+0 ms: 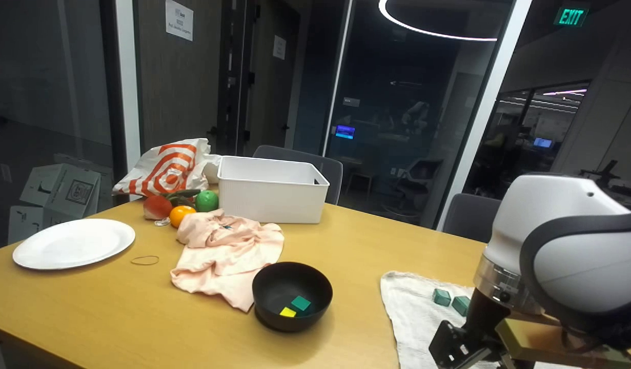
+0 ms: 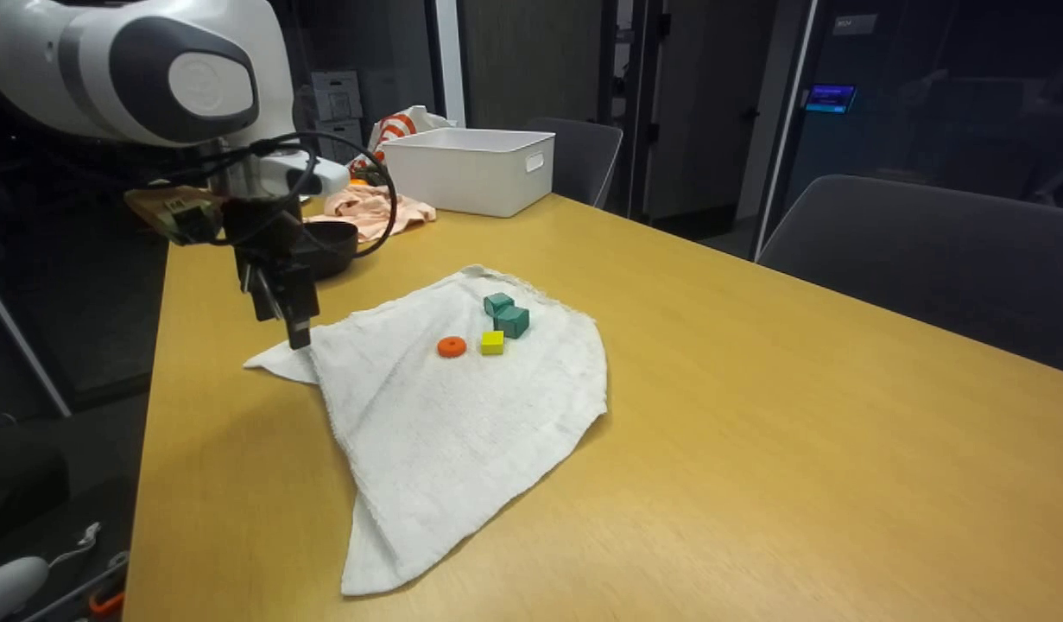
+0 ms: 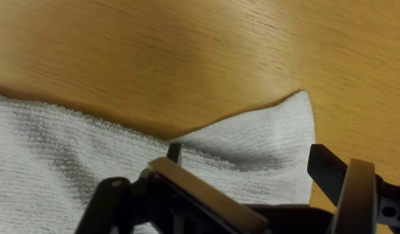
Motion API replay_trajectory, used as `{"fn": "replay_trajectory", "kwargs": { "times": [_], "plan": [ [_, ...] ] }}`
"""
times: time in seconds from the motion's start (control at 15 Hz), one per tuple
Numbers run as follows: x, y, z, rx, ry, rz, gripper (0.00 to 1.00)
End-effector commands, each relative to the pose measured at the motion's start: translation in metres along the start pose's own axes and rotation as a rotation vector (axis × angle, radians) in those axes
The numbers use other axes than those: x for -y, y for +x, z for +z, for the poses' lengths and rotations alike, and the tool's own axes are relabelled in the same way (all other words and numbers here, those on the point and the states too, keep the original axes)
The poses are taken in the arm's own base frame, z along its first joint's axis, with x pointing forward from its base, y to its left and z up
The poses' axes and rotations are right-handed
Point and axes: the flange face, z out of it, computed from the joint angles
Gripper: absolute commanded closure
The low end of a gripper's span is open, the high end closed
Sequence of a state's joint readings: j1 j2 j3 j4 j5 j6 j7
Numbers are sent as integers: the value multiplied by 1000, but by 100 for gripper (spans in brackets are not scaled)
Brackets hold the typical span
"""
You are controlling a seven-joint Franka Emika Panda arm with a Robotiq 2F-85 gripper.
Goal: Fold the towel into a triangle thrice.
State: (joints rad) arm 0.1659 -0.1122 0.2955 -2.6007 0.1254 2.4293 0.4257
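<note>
Over the towel (image 3: 105, 152) in the wrist view, my claw (image 3: 245, 149) is released, its fingers (image 3: 326, 172) wide apart, with towel showing between them. A pointed tip of it juts past its rough edge onto the table (image 3: 154, 65).

In an exterior view, the towel lies spread, with tips poking out at the left and the bottom. Near its far end sit two green blocks (image 2: 511, 322) close together, a yellow block (image 2: 492, 344) just beside them and an orange ring (image 2: 451, 347) to the left of that. My claw hangs by the towel's left edge, near the tip there; whether it touches, I cannot tell.

In an exterior view, part of the towel shows at the lower right, my arm (image 1: 546, 205) in front of it. Apart from it, to the left, stands a bowl (image 1: 292, 282), a green piece (image 1: 301, 303) and a yellow piece (image 1: 288, 312) inside. Behind the bowl lies a rumpled cloth (image 1: 230, 256); past that, a bin (image 1: 274, 202), three round things (image 1: 182, 216) and a bag (image 1: 171, 171). A plate (image 1: 74, 243) lies at the far left.
</note>
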Motion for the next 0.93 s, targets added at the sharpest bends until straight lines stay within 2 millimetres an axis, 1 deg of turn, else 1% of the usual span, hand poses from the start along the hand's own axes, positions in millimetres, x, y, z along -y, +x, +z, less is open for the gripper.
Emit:
{"fn": "replay_trajectory", "kwargs": {
  "times": [0.0, 0.27, 0.53, 0.6, 0.67, 0.73, 0.87],
  "plan": [
    [14, 2, 26, -5, 13, -9, 0],
    [26, 7, 44, -56, 44, -22, 0],
    [26, 7, 59, -85, 51, -20, 0],
    [25, 8, 61, -87, 48, -16, 25],
    [25, 7, 63, -87, 44, -24, 27],
    [25, 8, 62, -94, 36, -27, 33],
    [26, 8, 60, -104, 28, -28, 50]
  ]
}}
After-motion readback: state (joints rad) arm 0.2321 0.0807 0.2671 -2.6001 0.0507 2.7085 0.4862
